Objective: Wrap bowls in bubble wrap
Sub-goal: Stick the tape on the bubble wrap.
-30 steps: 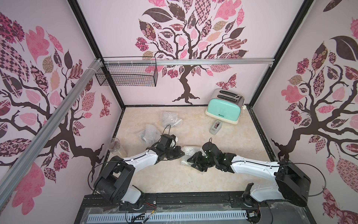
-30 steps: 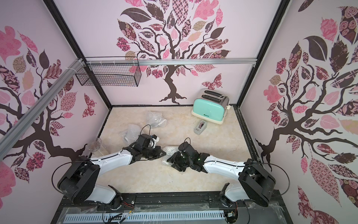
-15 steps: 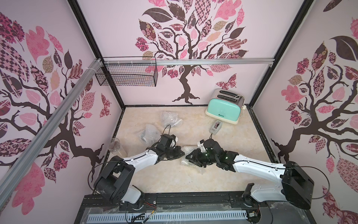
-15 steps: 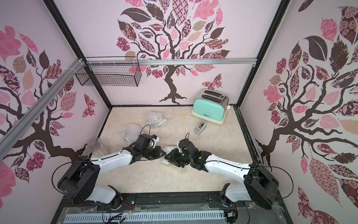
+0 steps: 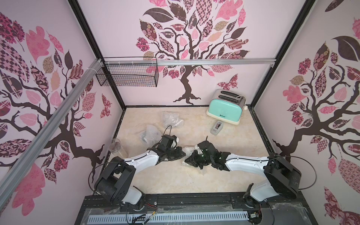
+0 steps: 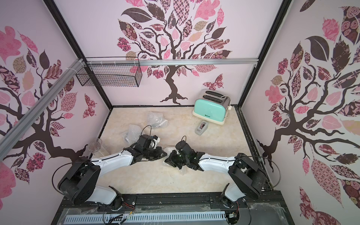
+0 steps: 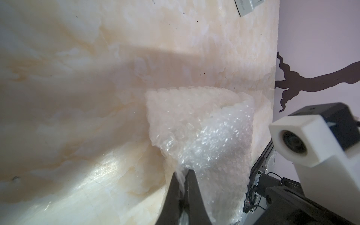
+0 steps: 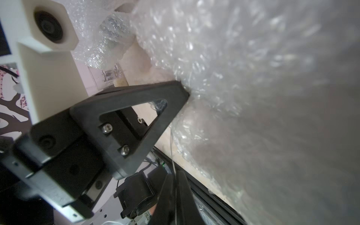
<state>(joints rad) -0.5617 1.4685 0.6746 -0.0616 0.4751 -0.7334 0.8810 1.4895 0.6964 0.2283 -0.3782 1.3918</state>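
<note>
The left gripper (image 7: 183,173) is pinching one edge of the bubble wrap (image 7: 202,124) in the middle of the table (image 5: 159,181), jaws together on the film. The right gripper (image 8: 174,174) is clamping a thin edge of the same sheet. No bowl is showing through. Pulling apart is risking a tear or slipped corner, each grip catching only film.

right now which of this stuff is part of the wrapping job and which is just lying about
In the job: bubble wrap sheet, pinched by left pincer and right pincer; far wrap bundle; near wrap bundle. No bare bowl shows.

Lying about: toaster, tape dispenser, drinking glass, wire basket.
</note>
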